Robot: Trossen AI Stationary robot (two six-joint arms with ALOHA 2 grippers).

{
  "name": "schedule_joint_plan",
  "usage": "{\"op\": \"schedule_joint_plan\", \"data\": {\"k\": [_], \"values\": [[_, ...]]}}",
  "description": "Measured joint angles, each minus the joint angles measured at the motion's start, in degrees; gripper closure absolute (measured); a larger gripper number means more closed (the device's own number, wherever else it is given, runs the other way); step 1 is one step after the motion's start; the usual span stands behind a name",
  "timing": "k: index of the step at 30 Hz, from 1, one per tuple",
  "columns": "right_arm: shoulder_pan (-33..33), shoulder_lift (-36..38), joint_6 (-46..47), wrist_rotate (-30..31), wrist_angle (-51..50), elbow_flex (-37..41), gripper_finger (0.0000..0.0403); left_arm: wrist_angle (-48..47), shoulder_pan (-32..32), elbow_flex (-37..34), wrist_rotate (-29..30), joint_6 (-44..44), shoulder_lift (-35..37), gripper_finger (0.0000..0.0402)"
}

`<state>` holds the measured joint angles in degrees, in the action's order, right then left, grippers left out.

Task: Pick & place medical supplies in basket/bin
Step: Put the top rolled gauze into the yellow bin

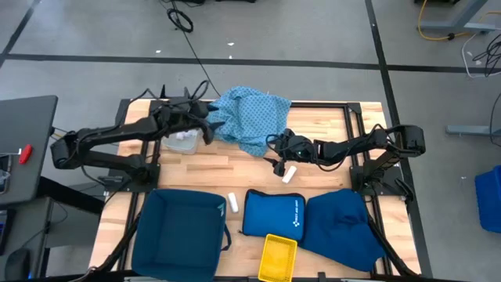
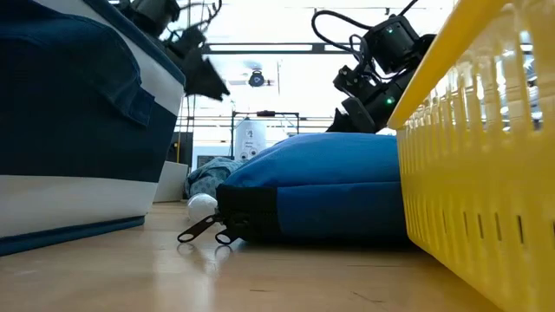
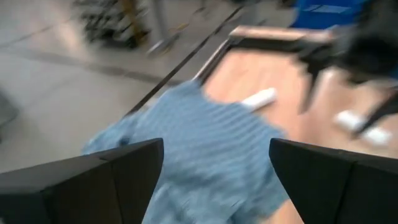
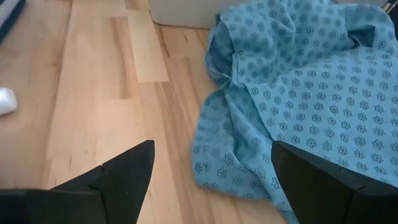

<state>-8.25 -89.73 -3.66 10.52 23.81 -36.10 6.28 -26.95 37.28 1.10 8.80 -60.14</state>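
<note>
The light-blue dotted cloth (image 1: 250, 117) lies crumpled on the table's far middle; it also fills much of the right wrist view (image 4: 298, 81). My left gripper (image 1: 208, 128) hovers open at the cloth's left edge, above the cloth (image 3: 205, 149), with nothing between its fingers. From the right, my right gripper (image 1: 275, 147) stands open over the cloth's near edge, also holding nothing. Small white rolls lie on the wood: one (image 1: 290, 174) just near my right gripper, another (image 1: 232, 202) between the bin and the pouch.
A dark blue bin (image 1: 180, 235) stands at the near left and a yellow basket (image 1: 278, 257) at the near edge. The bright blue zip pouch (image 1: 274, 213) and a dark blue cloth (image 1: 340, 223) lie near right. A white container (image 1: 184, 141) sits under the left arm.
</note>
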Motion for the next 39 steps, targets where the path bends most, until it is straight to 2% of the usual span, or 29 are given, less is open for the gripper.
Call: {"op": "schedule_joint_plan", "data": {"k": [9,13,17,21,25,29,39], "values": [[-2.1,0.0,1.9,1.7,-9.7,-2.8,0.0069,8.7,5.0,0.0,-13.5,4.3,0.5,0.0104],[-2.1,0.0,1.3,2.5,-12.4,-4.6,0.0069,21.7,6.8,-4.0,-20.4,4.0,0.5,0.0104],[-2.2,0.0,1.4,2.6,-16.7,-6.3,0.0069,40.1,7.5,-13.0,-17.9,1.2,0.3,0.0104],[-2.3,0.0,2.4,2.6,-21.3,-7.9,0.0069,49.9,7.5,-20.6,-14.7,-2.0,0.3,0.0104],[-3.3,0.0,4.1,2.6,-32.3,-11.1,0.0069,49.2,7.4,-24.4,-13.4,-3.5,0.7,0.0104],[-5.6,0.0,6.0,2.6,-42.2,-14.2,0.0069,48.0,7.3,-25.4,-9.7,-0.8,0.8,0.0104],[-15.0,0.0,6.1,-0.4,-48.4,-15.0,0.0069,44.2,7.3,-25.4,-8.6,1.4,2.1,0.0104]]}}
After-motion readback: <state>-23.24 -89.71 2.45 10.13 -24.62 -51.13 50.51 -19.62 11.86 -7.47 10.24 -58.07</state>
